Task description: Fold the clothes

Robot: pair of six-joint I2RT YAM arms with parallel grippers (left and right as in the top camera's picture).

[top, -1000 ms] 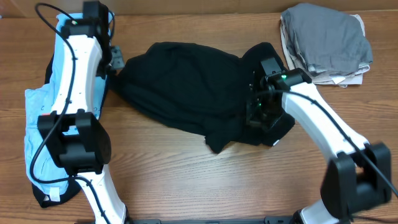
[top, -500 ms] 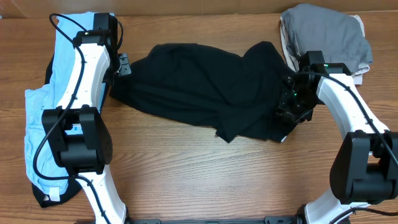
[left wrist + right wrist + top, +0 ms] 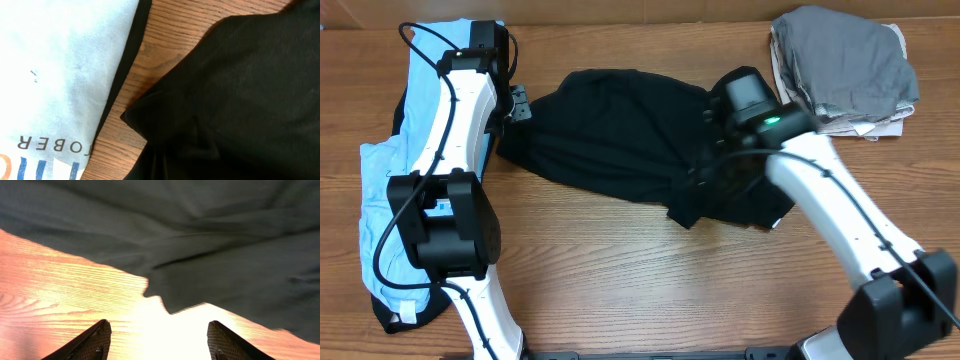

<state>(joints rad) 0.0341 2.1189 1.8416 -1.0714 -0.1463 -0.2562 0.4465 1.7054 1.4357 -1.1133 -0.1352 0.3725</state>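
The black T-shirt (image 3: 620, 150) lies spread and rumpled across the middle of the table. My left gripper (image 3: 517, 106) sits at its left edge. In the left wrist view the black cloth (image 3: 235, 85) puckers toward my jaws, which are hidden under it and shut on it. My right gripper (image 3: 705, 185) hangs over the shirt's lower right part. Its fingers (image 3: 95, 342) stand open above bare wood, with nothing between them. A pointed corner of the shirt's hem (image 3: 167, 305) lies just beyond them.
A light blue printed garment (image 3: 390, 200) lies along the left side under my left arm, with a dark edge (image 3: 125, 65) showing beneath it. A grey garment (image 3: 845, 60) rests on a beige one at the back right corner. Bare wood (image 3: 670, 290) runs along the front.
My right gripper pulled the shirt's right side outward, then let go, opened and swung back left over the shirt's lower edge. My left gripper shifted slightly and now holds still.
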